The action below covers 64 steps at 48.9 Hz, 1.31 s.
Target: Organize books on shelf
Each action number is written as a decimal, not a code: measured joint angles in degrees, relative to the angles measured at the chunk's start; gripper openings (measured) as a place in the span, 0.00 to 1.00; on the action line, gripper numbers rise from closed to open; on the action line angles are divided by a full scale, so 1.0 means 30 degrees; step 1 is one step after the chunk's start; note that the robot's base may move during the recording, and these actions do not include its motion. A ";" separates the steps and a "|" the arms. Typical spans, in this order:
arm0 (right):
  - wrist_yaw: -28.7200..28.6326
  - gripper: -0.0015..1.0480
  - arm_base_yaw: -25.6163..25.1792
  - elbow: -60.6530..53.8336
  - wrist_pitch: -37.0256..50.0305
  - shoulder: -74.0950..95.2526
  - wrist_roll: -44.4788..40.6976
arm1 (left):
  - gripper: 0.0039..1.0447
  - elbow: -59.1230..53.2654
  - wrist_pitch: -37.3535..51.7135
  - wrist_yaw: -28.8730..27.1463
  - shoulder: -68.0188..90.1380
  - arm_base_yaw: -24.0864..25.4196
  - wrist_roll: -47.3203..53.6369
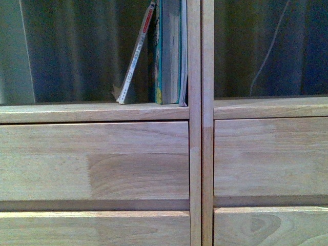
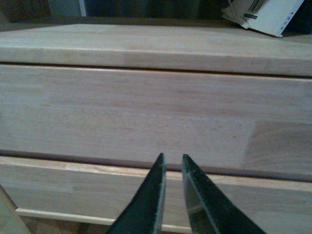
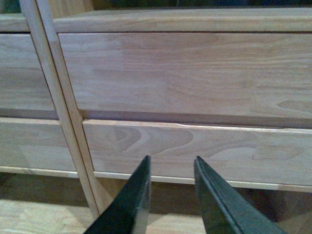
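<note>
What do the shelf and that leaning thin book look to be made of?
Shelf: pale wood, probably solid jointed boards with a matte finish; grain and block seams show. Thin book: likely a paper softcover with a printed red-white spine, leaning against upright books.

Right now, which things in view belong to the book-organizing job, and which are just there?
Job:
- thin book, leaning against the others
- upright books, at the divider
- left shelf, which holds them all
- left claw and right claw, both empty, slightly apart

Just there:
- right shelf
- drawers
- curtain behind
- cord hanging at the right
</note>
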 joint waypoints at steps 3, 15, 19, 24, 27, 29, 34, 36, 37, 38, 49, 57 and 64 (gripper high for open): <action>0.0109 0.17 0.0051 -0.0328 0.0095 -0.0219 0.0000 | 0.04 -0.0692 0.0189 0.0131 -0.0510 0.0153 0.0000; 0.0189 0.03 0.0109 -0.1581 0.0466 -0.1129 -0.0051 | 0.02 -0.4044 0.0554 0.1770 -0.3359 0.1880 0.0058; 0.0189 0.03 0.0109 -0.1807 0.0525 -0.1290 -0.0051 | 0.02 -0.4590 0.0510 0.1858 -0.4051 0.1945 0.0058; 0.0189 0.03 0.0109 -0.1982 0.0583 -0.1457 -0.0051 | 0.02 -0.5136 0.0328 0.1909 -0.4809 0.1945 0.0066; 0.0189 0.03 0.0109 -0.2127 0.0590 -0.1588 -0.0051 | 0.02 -0.5486 0.0124 0.1909 -0.5348 0.1953 0.0066; 0.0189 0.03 0.0109 -0.2186 0.0590 -0.1625 -0.0051 | 0.02 -0.5683 -0.0044 0.1909 -0.5697 0.1953 0.0066; 0.0189 0.03 0.0109 -0.2368 0.0663 -0.1785 -0.0051 | 0.02 -0.6113 -0.0495 0.1909 -0.6557 0.1953 0.0058; 0.0189 0.03 0.0109 -0.2477 0.0670 -0.1858 -0.0051 | 0.02 -0.6324 -0.0750 0.1909 -0.7053 0.1953 0.0058; 0.0189 0.03 0.0109 -0.2521 0.0670 -0.1880 -0.0051 | 0.02 -0.6433 -0.0925 0.1909 -0.7344 0.1953 0.0066; 0.0189 0.03 0.0109 -0.2543 0.0678 -0.1902 -0.0051 | 0.02 -0.6513 -0.1042 0.1909 -0.7533 0.1953 0.0058; 0.0197 0.03 0.0117 -0.3169 0.0758 -0.2688 -0.0058 | 0.02 -0.7278 -0.2871 0.1909 -1.0142 0.1953 0.0066; 0.0197 0.03 0.0117 -0.3169 0.0758 -0.2718 -0.0058 | 0.02 -0.7934 -0.2820 0.1887 -1.0856 0.1953 0.0080; 0.0197 0.03 0.0117 -0.3169 0.0758 -0.2725 -0.0058 | 0.02 -0.7934 -0.4218 0.1909 -1.2429 0.1953 0.0073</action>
